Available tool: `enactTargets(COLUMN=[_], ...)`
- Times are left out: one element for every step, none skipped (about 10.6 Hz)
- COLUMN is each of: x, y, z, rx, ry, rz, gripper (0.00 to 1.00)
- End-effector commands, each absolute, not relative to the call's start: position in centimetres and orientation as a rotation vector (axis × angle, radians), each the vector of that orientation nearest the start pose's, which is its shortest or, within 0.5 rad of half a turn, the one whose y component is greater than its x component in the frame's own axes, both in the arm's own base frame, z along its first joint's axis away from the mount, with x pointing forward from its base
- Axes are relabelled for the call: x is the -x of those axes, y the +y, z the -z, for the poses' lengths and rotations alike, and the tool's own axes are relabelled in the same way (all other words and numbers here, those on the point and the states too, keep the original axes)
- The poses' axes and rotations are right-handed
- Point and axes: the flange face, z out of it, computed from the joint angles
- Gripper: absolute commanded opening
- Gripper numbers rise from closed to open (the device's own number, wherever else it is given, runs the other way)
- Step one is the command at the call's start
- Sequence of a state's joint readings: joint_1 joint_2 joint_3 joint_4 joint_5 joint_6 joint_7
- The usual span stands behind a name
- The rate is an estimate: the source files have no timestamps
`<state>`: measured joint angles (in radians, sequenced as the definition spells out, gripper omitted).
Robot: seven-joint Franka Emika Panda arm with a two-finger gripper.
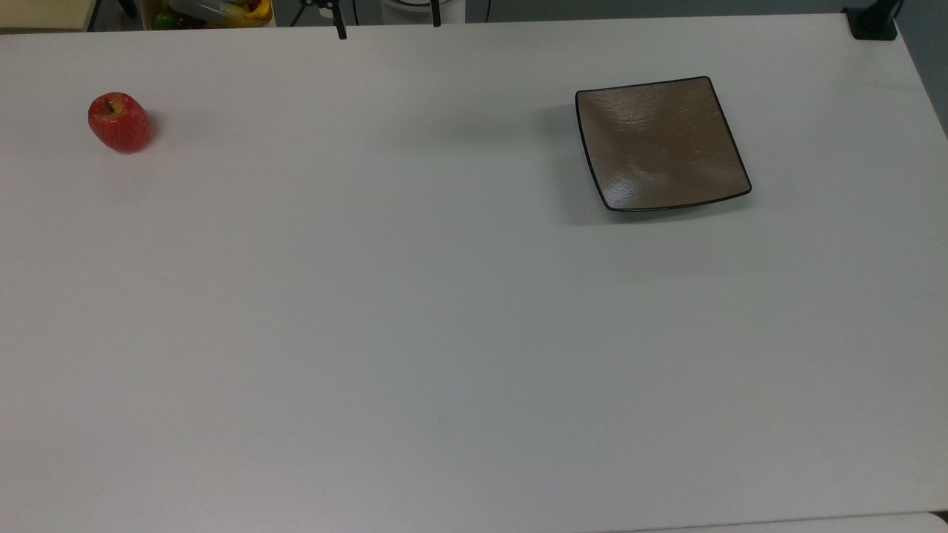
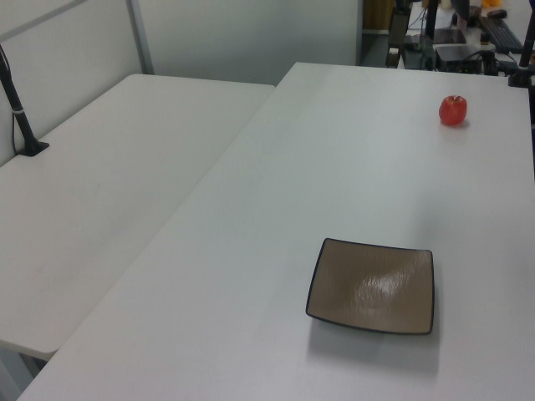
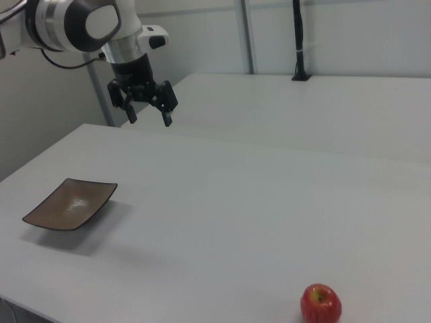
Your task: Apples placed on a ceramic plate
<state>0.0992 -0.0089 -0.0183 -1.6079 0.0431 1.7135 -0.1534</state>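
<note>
Currently the black two-finger gripper [image 3: 147, 114] hangs in the air above the white desk [image 1: 444, 333], seen in the right view. Its two fingers are spread wide apart, tips pointing down. Nothing sits between them and they touch nothing. The white and grey arm [image 3: 74, 25] enters from the right view's upper left.

The small round red apple [image 1: 119, 122] with a yellowish patch around its short stem rests upright on the desk. In the top view it lies near the left edge, close to the far left corner. In the left view the apple [image 2: 452, 109] sits toward the far right part of the desk. In the right view the apple [image 3: 320, 303] is at the near edge, right of centre.

The square glossy brown ceramic plate [image 1: 661, 143], thin dark rim, corners turned up, lies flat on the desk and bare. In the top view it is in the far right part, well apart from the apple. In the right view the plate [image 3: 71, 202] sits near the left edge, lower than and to the left of the gripper, not touching it.

A second white table [image 2: 109, 192] adjoins the desk along the left view's left side.
</note>
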Motion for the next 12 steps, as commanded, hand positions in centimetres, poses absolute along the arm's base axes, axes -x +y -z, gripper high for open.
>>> enactTargets(x=[-55.67, -55.67, -55.63, -55.56, -55.58, -55.61, -55.54, -55.44, -55.29, -55.12, -55.07, -55.08], y=[4.84, 4.84, 4.93, 4.75, 4.49, 4.41, 4.57, 4.72, 4.81, 4.88, 4.97, 4.8], z=[-62.88, -62.89, -62.86, -62.97, -63.04, -63.13, -63.2, -63.18, -62.98, -63.02, -63.1, -63.1], rx=[3.064, 3.064, 3.064, 3.064, 3.065, 3.065, 3.065, 3.065, 3.065, 3.065, 3.064, 3.065], ry=[-0.381, -0.381, -0.383, -0.379, -0.372, -0.369, -0.374, -0.382, -0.385, -0.388, -0.395, -0.393], rz=[0.182, 0.182, 0.177, 0.175, 0.177, 0.182, 0.182, 0.177, 0.146, 0.132, 0.134, 0.134], gripper=[1.0, 1.0, 1.0, 1.0, 1.0, 1.0, 1.0, 1.0, 1.0, 1.0, 1.0, 1.0])
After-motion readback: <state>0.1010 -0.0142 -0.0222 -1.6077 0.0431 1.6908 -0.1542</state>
